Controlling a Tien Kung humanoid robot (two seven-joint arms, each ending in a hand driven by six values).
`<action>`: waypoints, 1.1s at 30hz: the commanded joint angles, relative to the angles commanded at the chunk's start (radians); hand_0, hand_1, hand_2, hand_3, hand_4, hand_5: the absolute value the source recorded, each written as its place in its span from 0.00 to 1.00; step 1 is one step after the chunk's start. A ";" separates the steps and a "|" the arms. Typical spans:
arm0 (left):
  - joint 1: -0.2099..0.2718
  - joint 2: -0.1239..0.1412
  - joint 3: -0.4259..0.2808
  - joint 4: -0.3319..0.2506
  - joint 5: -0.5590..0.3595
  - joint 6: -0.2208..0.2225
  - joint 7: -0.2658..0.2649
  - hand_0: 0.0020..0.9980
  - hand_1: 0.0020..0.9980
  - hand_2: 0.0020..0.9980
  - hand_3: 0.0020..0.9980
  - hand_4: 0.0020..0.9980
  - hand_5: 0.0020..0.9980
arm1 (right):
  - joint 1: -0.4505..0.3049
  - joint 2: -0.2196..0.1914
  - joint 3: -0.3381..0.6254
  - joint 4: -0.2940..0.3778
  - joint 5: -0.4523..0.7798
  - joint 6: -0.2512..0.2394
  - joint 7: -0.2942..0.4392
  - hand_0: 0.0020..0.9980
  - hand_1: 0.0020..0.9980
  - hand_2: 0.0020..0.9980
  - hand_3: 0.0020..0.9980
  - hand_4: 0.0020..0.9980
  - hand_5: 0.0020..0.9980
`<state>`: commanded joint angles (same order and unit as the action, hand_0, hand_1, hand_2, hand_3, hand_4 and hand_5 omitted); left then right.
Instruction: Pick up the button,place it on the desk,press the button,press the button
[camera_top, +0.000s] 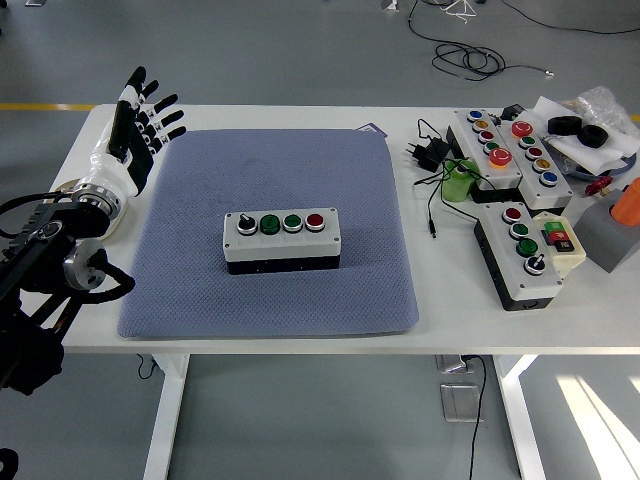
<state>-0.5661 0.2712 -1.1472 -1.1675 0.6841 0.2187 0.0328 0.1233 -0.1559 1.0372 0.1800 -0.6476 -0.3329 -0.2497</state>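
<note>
Head view. Button box (281, 241) resting flat near the middle of the blue-grey mat (270, 290) on the white worktop (420, 335), long side running left to right. Across its top, left to right: a black selector knob (246, 222), two green buttons (270, 223), one red button (315, 220). Left hand (133, 128) raised at the mat's far-left corner, fingers spread and pointing up, gripping nothing, well apart from the box. Right hand out of sight.

Judged risks. Placing appears done; pressing perhaps still to come. A long reach back from that corner, so possible landing on the knob or between caps rather than on the intended button. Caps set close together: a wide fingertip could catch two at once. Off-centre push near an end could tip or slide the box on the soft mat. Spread fingers could snag the box edge on the way in.

Other button boxes (523, 253), a green cylinder (459, 182), a black plug adapter (430, 152) and cables at the right side, well clear.

No legible writing or brand anywhere; markings on the right-hand boxes too small to read.
</note>
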 joint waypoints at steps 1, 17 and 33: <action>0.001 0.001 -0.003 0.005 -0.001 -0.009 -0.001 0.78 0.81 0.86 0.94 0.74 1.00 | 0.000 0.000 0.001 0.000 0.000 0.000 0.000 0.79 0.80 0.82 0.75 0.41 0.48; 0.004 0.026 -0.038 0.087 -0.022 -0.130 -0.052 0.78 0.79 0.84 0.91 0.73 1.00 | 0.009 0.000 0.010 0.000 -0.007 -0.001 0.000 0.79 0.80 0.82 0.75 0.41 0.48; 0.009 0.074 -0.062 0.158 0.005 -0.144 -0.060 0.77 0.79 0.83 0.89 0.73 1.00 | 0.014 0.001 0.014 0.000 -0.008 -0.003 0.000 0.79 0.80 0.82 0.75 0.41 0.48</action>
<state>-0.5567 0.3456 -1.2092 -1.0099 0.6894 0.0742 -0.0269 0.1375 -0.1544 1.0513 0.1800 -0.6552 -0.3362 -0.2494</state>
